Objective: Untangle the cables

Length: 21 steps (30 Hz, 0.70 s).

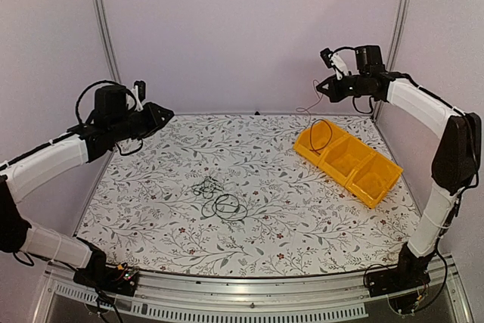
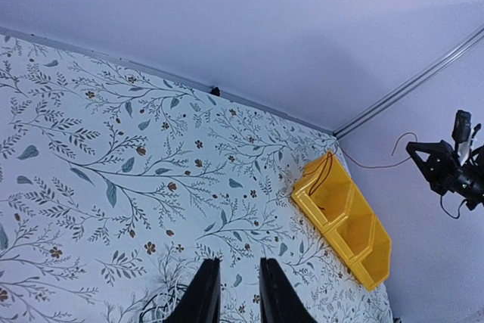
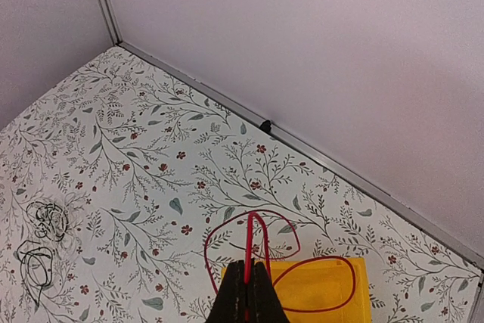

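A clump of thin black and whitish cables point(image 1: 208, 187) lies mid-table, with a looped black one point(image 1: 227, 206) just beside it; both also show in the right wrist view as cables point(image 3: 47, 221) at the far left. My right gripper point(image 1: 320, 90) hangs high over the yellow bin point(image 1: 382, 179), shut on a red cable point(image 3: 251, 240). That red cable point(image 1: 321, 135) loops down into the bin's far compartment. My left gripper point(image 2: 234, 276) is raised at the table's left, open with nothing between its fingers. The cable clump point(image 2: 162, 304) shows below its left finger.
The yellow bin point(image 3: 318, 296) has three compartments and sits at the back right, angled toward the right edge. Metal frame posts point(image 1: 102, 28) stand at the back corners against the wall. A floral cloth point(image 1: 151, 209) covers the table.
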Each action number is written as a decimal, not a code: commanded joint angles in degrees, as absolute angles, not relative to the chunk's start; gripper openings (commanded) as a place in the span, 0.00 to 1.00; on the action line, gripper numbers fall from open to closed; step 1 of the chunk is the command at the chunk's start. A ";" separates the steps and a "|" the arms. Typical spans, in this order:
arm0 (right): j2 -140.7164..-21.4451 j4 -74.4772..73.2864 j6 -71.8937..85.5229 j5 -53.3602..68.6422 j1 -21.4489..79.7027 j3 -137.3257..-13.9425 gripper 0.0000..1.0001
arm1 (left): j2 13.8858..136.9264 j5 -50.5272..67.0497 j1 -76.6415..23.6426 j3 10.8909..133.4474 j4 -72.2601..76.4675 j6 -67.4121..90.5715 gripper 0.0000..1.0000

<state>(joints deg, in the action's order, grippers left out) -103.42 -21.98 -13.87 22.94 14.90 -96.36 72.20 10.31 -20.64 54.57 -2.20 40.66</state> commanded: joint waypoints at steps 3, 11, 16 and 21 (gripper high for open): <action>-99.33 -24.72 -16.59 21.53 14.02 -97.54 0.00 | 74.13 11.40 -21.29 55.19 -0.96 38.96 0.17; -98.94 -27.68 -18.97 20.05 11.57 -97.33 0.00 | 76.57 12.51 -21.25 57.19 -0.91 37.91 0.17; -99.52 -27.93 -20.78 18.65 10.87 -94.90 0.00 | 77.49 13.10 -21.24 57.13 -0.90 38.21 0.17; -103.92 -29.14 -23.15 20.49 10.69 -93.96 0.00 | 77.52 12.88 -21.27 56.96 -0.97 38.68 0.18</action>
